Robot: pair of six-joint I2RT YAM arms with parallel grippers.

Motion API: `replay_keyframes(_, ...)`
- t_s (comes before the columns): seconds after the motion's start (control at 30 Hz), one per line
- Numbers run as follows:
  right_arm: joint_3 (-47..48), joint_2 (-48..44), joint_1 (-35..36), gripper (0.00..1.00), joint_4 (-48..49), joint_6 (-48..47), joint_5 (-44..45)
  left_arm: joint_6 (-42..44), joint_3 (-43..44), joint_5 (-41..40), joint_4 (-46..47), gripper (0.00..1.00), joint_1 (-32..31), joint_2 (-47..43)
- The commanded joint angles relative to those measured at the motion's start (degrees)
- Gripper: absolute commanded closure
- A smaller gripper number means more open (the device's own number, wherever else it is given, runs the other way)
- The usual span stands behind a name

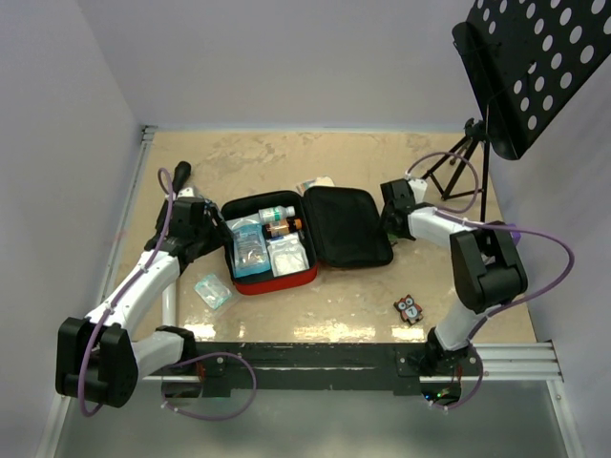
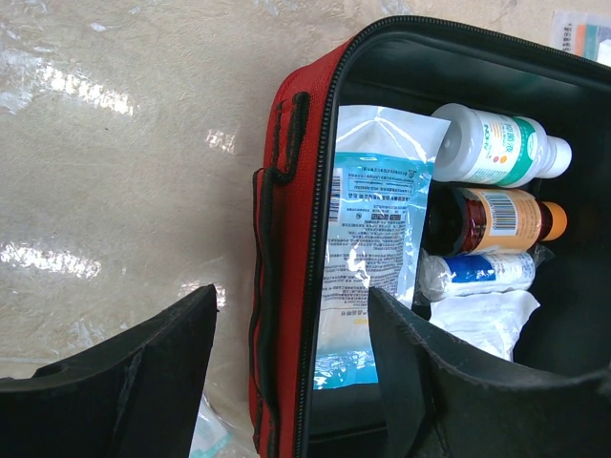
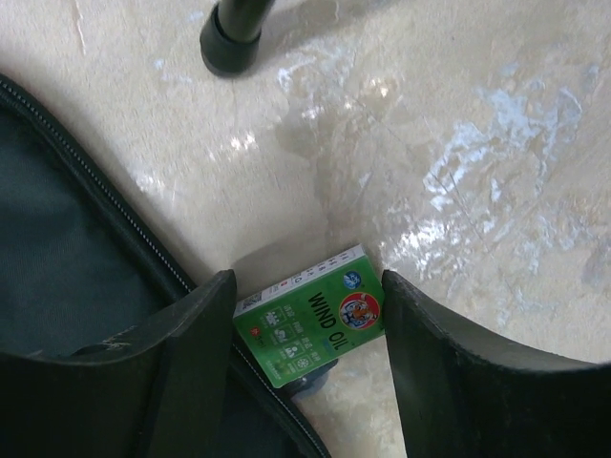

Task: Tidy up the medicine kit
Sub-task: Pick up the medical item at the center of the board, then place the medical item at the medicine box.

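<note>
Filling the bottom of the right wrist view, the right gripper (image 3: 307, 284) is holding its jaws closed on a green wind-oil box (image 3: 310, 329). Its long axis is running slantwise across the gap, from one finger to the other, and its near-left end is touching the zipper edge of the black-lined lid (image 3: 67, 258) of the medicine kit (image 1: 279, 283). The jaws are, I judge, squeezing the box end to end, so turning the wrist first is looking needless. From above, that box is mostly hiding beneath the right wrist; the overhead view is showing the kit lying open at mid-table, lid flopped right, tray left. The left gripper (image 2: 286, 296), jaws apart, is straddling the tray's red left wall, and its camera is showing a white bottle (image 2: 496, 148), a brown bottle (image 2: 492, 219) and a printed sachet (image 2: 368, 219) packed inside. The right arm is sitting nearer the box. A loose packet (image 1: 212, 289) is lying near-left of the kit.
</note>
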Motion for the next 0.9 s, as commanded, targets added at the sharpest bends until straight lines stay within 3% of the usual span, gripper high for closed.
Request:
replay_keyframes(0.0, -1.4, -7.2, -0.3, 0.52, -0.9, 0.2, -2.5, 0.4, 0.3, 0.2, 1.6, 0.31, 0.0, -0.4)
replay_keyframes(0.2, 0.1, -16.8, 1.8, 0.53, -4.2, -0.2, -4.3, 0.4, 0.8, -0.2, 1.5, 0.31, 0.0, 0.0)
replay_keyframes(0.37, 2.4, -23.0, 9.7, 0.53, -4.7, 0.4, -4.6, 0.3, 0.9, -0.8, 1.3, 0.31, 0.0, 0.2)
replay_keyframes(0.57, 8.7, -22.2, 25.4, 0.54, -7.1, 4.6, -0.5, -0.5, 0.4, -1.2, 1.6, 0.31, 0.0, -1.0)
replay_keyframes(0.87, 11.2, -16.3, 40.1, 0.55, -3.3, 7.2, 1.0, -1.1, -0.9, -2.3, 1.5, 0.31, 0.0, -2.7)
